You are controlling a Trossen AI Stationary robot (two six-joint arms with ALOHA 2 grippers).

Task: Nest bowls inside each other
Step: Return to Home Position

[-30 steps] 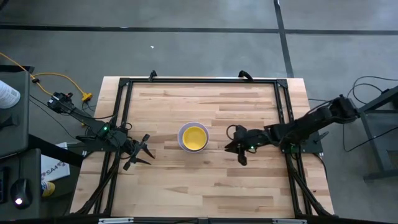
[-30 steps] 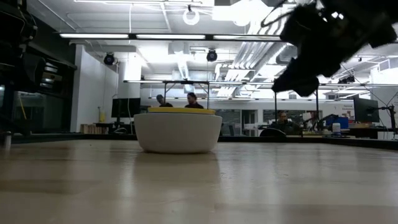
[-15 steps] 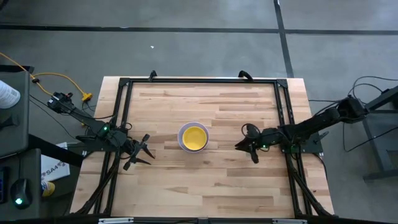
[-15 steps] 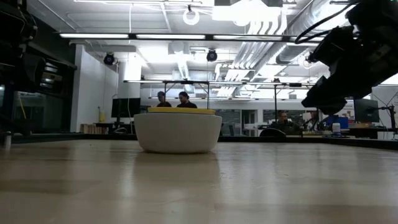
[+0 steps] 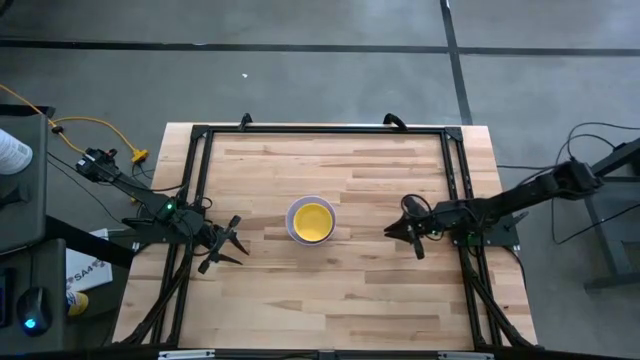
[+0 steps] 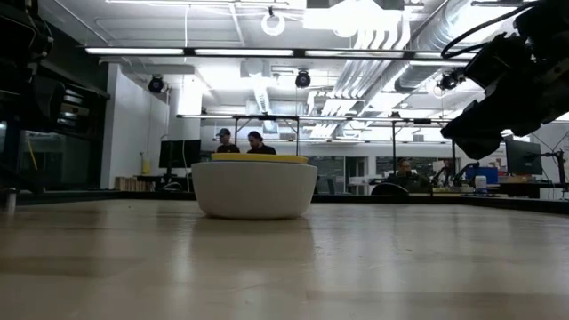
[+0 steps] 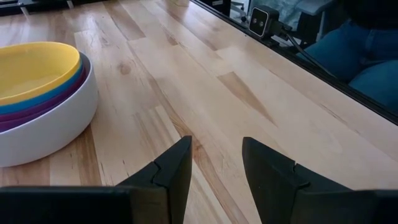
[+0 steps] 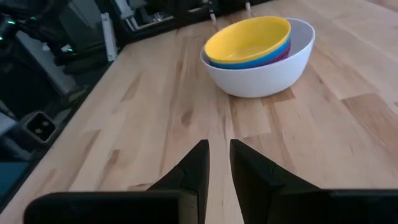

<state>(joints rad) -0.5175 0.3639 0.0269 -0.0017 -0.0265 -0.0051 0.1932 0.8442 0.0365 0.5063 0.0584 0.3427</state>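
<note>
The bowls sit nested in one stack (image 5: 311, 221) at the table's middle. The white bowl (image 8: 267, 71) is outermost and rests by its base on the wood, with purple and blue rims showing inside it and the yellow bowl (image 7: 34, 68) on top. My left gripper (image 7: 216, 146) hovers open near the table's left edge (image 5: 238, 243), pointing past the near side of the stack from a distance. My right gripper (image 8: 219, 149) hangs above the table to the right of the stack (image 5: 390, 232), with a narrow gap between its fingers and nothing in it.
A black metal frame (image 5: 200, 180) runs along the table's left, far and right edges. A small camera (image 7: 264, 20) sits at the near edge. Bare wood lies all around the stack. In the low view, people (image 6: 238, 140) show in the room behind.
My right gripper has drawn back from the stack toward the table's right edge, tipping closer to level. Its finger gap looks the same. The stack and my left gripper have stayed put.
</note>
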